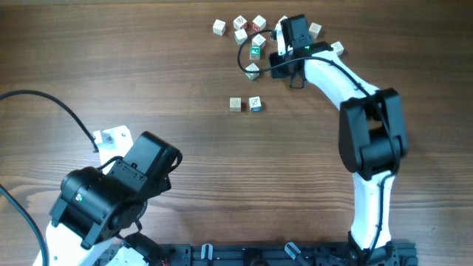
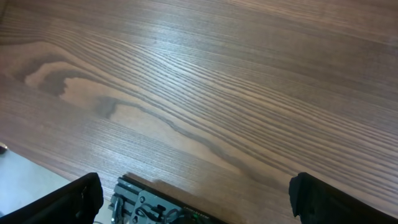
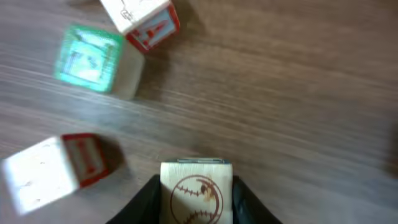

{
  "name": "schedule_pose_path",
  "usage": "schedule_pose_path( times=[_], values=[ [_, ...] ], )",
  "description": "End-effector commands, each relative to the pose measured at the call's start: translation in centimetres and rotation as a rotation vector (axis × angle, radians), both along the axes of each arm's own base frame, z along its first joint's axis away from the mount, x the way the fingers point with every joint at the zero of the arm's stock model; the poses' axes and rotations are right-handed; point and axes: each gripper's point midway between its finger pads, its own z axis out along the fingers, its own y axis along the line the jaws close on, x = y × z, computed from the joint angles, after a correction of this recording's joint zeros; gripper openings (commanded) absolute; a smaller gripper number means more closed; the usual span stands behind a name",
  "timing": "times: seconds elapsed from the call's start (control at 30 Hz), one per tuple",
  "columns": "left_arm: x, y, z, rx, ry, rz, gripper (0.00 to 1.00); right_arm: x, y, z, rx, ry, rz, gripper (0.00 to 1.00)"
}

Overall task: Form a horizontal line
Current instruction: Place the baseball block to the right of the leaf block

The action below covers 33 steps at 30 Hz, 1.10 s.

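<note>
The horizontal line shows as two small whitish cubes side by side mid-table: a faint-marked cube and a blue-edged cube. My right gripper is at the far cluster of loose cubes, mostly under its own camera in the overhead view. In the right wrist view it is shut on a cube with a reddish baseball print, just above the wood. My left gripper is open and empty, over bare wood at the near left.
Loose cubes lie scattered at the far side: a green-printed one, red-printed ones, others right of the gripper. In the right wrist view a green cube and two red-marked cubes lie close by.
</note>
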Motion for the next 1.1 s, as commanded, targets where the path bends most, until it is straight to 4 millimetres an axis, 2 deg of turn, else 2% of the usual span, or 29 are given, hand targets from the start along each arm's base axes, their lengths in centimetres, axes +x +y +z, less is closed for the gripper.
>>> schedule_pose_path(
  times=[0.0,0.07,0.1,0.13,0.17,0.23,0.3,0.33,0.4,0.53,0.63,0.8,0.9,1.07],
  values=[
    [0.1,0.3,0.0,0.012,-0.009,0.016,1.0,-0.8,-0.4,9.1,0.039,-0.105,-0.039,0.25],
    [0.1,0.3,0.0,0.012,-0.009,0.016,1.0,-2.7,-1.0,11.6,0.048,-0.082,-0.062,0.25],
    [0.1,0.3,0.0,0.012,-0.009,0.016,1.0,-4.0,-1.4,12.3,0.046,-0.051,-0.074,0.25],
    [0.1,0.3,0.0,0.012,-0.009,0.016,1.0,-5.8,-1.9,12.1,0.046,0.022,-0.117,0.25],
    [0.1,0.3,0.0,0.012,-0.009,0.016,1.0,-6.8,-2.2,11.4,0.044,0.074,-0.149,0.25],
    [0.1,0.3,0.0,0.012,-0.009,0.016,1.0,-9.2,-2.8,8.9,0.033,0.189,-0.213,0.21],
    [0.1,0.3,0.0,0.012,-0.009,0.016,1.0,-10.7,-2.8,6.7,0.024,0.245,-0.231,0.21],
    [0.1,0.3,0.0,0.012,-0.009,0.016,1.0,-11.9,-2.7,4.8,0.014,0.279,-0.235,0.21],
    [0.1,0.3,0.0,0.012,-0.009,0.016,1.0,-13.2,-1.6,2.2,0.024,0.301,-0.202,0.21],
    [0.1,0.3,0.0,0.012,-0.009,0.016,1.0,-13.5,0.9,-0.8,0.063,0.23,-0.137,0.23],
    [0.1,0.3,0.0,0.012,-0.009,0.016,1.0,-13.1,1.4,-2.1,0.088,0.179,-0.131,0.25],
    [0.1,0.3,0.0,0.012,-0.009,0.016,1.0,-12.1,1.9,-2.0,0.12,0.127,-0.135,0.33],
    [0.1,0.3,0.0,0.012,-0.009,0.016,1.0,-11.6,2.1,-1.7,0.132,0.104,-0.133,0.41],
    [0.1,0.3,0.0,0.012,-0.009,0.016,1.0,-11.8,2.6,-1.6,0.151,0.112,-0.102,0.5]
  ],
)
